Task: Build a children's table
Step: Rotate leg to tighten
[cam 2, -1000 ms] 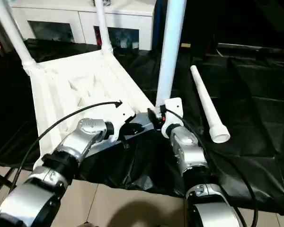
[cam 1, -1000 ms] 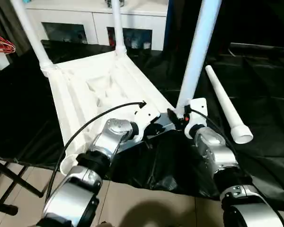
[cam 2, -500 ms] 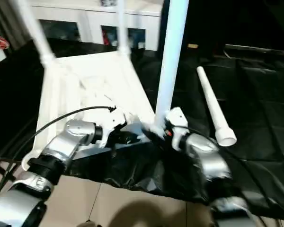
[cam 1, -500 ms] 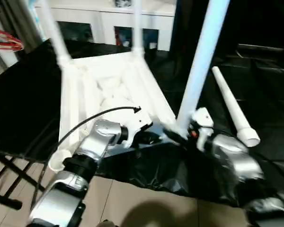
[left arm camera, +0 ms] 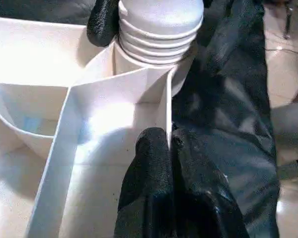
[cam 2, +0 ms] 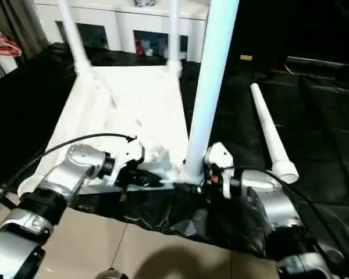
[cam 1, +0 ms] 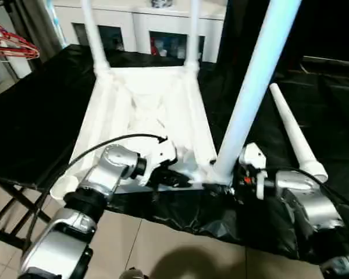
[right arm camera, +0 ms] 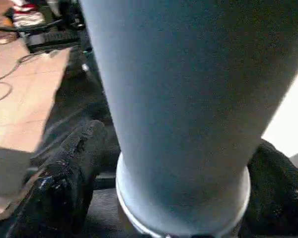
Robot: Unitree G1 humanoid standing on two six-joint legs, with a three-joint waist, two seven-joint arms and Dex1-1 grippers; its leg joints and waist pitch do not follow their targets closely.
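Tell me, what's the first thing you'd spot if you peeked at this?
A tall white leg rises from the near right corner of the upside-down tabletop, with the right end effector around its base. The left end effector pinches a thin rib of the tabletop right beside that corner. Two more legs stand at the far corners, and a loose leg lies on the black sheet to the right.

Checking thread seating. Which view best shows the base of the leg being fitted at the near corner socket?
Left wrist view: the leg's ribbed threaded end sits at the corner socket, threads still exposed. The right wrist view shows the leg's shaft between the right gripper fingers. The eye views show the leg upright, its base partly hidden.
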